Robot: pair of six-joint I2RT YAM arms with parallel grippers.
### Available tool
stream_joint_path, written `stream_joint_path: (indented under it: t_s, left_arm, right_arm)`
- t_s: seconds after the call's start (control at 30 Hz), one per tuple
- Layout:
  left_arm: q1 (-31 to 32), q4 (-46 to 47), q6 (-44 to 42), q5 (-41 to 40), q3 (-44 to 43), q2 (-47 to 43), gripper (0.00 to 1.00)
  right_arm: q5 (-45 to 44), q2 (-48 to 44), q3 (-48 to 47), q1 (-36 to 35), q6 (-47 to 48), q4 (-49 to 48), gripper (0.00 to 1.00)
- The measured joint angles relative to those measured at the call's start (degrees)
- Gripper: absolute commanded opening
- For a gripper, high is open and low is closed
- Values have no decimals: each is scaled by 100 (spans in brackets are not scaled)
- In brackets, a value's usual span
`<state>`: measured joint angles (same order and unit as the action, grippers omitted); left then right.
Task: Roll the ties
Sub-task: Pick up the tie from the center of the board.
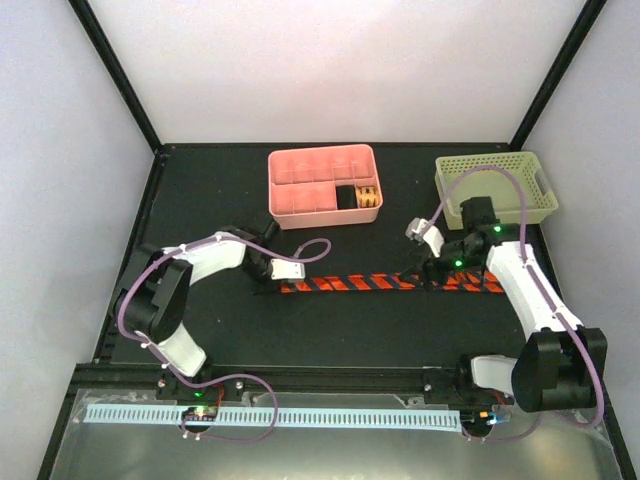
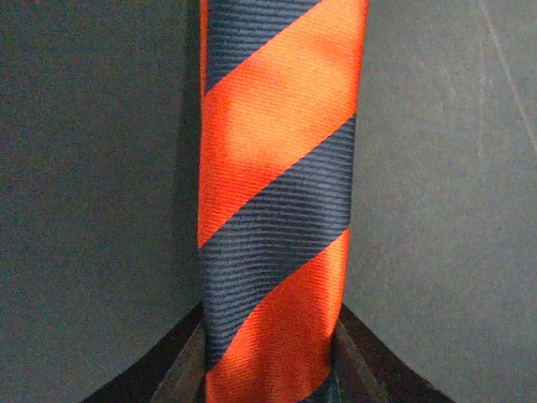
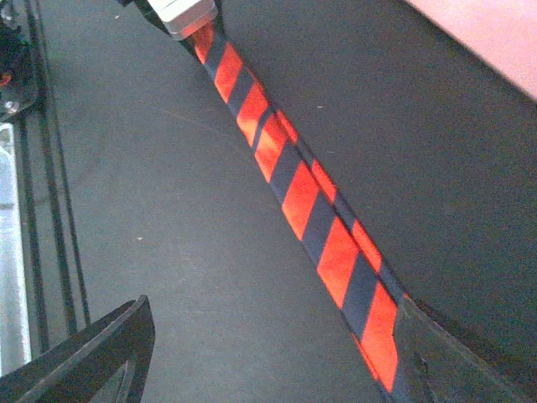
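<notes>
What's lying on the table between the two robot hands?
A striped tie, stretched flat from left hand to right hand, clearest in the overhead view.

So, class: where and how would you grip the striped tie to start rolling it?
Probably one end, from above, straddling its width: the tie lies flat and straight on the table, so an end is the only free edge to lift and curl.
</notes>
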<state>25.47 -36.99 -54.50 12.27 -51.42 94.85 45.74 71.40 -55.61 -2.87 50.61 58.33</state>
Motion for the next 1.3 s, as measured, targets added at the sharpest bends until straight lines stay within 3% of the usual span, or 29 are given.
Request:
stream_joint_path:
  t_s: [0.2,0.23,0.47,0.6,0.77,0.9,1.03,1.3]
  left_arm:
    - [-348,-70,-190,249,173,-431,96]
    - [-448,-68,-203,385,208,-619,98]
    - [-1283,400,426,1388,566,-2634,99]
    - [-1298,1088,894,1779,1178,-3567,99]
    - [-1327,909,728,1764,1305,-3333,99]
    - [-1357,1080,122,1574,1969,-3464,98]
    - [-1351,968,-328,1377,2164,-3123,93]
    - [-1351,946,-815,1088,1513,-1648,81]
  right_arm:
    - [173,125,428,-778,-1416,-957,65]
    - [186,151,516,-962,-1751,-1215,64]
    - [179,627,640,-1926,-3010,-2310,61]
    - [144,1220,369,-2328,-3445,-2774,51]
    - [133,2107,2,-2806,-4129,-3519,31]
    - [140,2907,-424,-3228,-4739,-3995,17]
    - [96,3473,-804,-3613,-5228,-4365,13]
    - [-48,4275,-1287,-4041,-5842,-4745,2]
